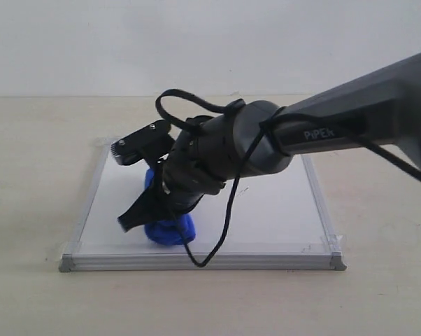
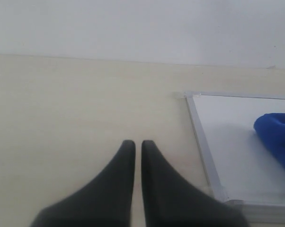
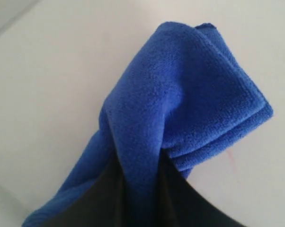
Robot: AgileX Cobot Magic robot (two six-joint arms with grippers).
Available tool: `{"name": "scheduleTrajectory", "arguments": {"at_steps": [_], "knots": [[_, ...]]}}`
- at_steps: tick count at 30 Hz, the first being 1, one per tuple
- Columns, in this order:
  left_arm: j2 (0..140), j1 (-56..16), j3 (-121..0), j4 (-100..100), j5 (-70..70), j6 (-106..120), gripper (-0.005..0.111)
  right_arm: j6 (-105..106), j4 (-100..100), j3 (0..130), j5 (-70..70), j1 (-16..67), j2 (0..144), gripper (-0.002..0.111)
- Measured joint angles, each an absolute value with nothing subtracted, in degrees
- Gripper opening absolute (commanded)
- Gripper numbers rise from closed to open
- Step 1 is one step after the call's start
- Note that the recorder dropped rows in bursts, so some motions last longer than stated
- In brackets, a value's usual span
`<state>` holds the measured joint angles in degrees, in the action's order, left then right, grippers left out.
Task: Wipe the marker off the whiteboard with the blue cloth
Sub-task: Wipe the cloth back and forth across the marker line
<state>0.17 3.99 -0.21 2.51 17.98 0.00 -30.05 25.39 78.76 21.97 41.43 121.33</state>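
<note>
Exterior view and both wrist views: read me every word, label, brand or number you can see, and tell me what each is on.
"PiPER": pale letters on the dark forearm of the right arm, in the exterior view.
Nothing else can be read. The whiteboard and the blue cloth show no text, and neither wrist view shows any writing.

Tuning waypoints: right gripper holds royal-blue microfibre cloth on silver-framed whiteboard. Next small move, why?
Probably a short pressed sweep toward the centre: right gripper is shut on the blue cloth at the whiteboard's front left; a short bit of marker line shows just right of the gripper.
</note>
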Motion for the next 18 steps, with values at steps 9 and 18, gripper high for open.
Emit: {"name": "scheduleTrajectory", "arguments": {"at_steps": [9, 18], "knots": [[0.2, 4.0, -0.2, 2.5, 18.0, 0.0, 0.005, -29.6, 31.6, 79.8, 39.6, 30.7, 121.1, 0.000], [0.2, 4.0, -0.2, 2.5, 18.0, 0.0, 0.005, -22.7, 21.7, 79.8, 31.5, 32.7, 121.1, 0.000]]}}
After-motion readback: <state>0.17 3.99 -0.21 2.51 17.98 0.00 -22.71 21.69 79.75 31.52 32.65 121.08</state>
